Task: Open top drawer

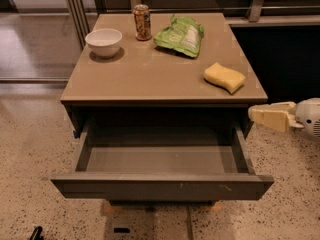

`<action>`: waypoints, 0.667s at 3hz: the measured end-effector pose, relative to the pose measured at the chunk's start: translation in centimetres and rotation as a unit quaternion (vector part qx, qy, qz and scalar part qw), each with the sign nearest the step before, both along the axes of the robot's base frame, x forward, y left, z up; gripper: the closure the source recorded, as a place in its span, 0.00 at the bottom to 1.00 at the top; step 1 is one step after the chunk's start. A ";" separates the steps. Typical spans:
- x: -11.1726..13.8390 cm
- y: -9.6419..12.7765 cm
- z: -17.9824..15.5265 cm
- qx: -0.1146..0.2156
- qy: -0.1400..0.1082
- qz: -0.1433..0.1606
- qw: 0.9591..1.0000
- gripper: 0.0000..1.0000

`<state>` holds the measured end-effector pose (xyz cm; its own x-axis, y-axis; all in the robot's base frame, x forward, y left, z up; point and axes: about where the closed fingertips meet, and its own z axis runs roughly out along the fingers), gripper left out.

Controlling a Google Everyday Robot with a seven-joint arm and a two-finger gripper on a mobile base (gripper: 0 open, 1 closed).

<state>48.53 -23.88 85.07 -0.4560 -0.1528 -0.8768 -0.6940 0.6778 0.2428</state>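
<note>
The top drawer (160,186) is a wide dark-grey handleless drawer. It stands pulled far out of the cabinet, and its plain grey inside (160,156) holds nothing. Small pale scratch marks sit right of centre on its front. My gripper (265,116), with cream-coloured fingers, is at the right edge of the view, just right of the cabinet's front right corner and level with the tabletop's underside. It is apart from the drawer and holds nothing.
On the tan tabletop (150,74) stand a white bowl (104,41), a drink can (142,22), a green snack bag (181,34) and a yellow sponge (224,77). Speckled floor lies around the cabinet. A dark wall panel is at the right.
</note>
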 end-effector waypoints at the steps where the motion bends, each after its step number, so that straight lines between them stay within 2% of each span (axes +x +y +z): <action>1: 0.0 0.0 0.0 0.000 0.000 0.000 1.000 0.27; 2: 0.0 0.0 0.0 0.000 0.000 0.000 1.000 0.04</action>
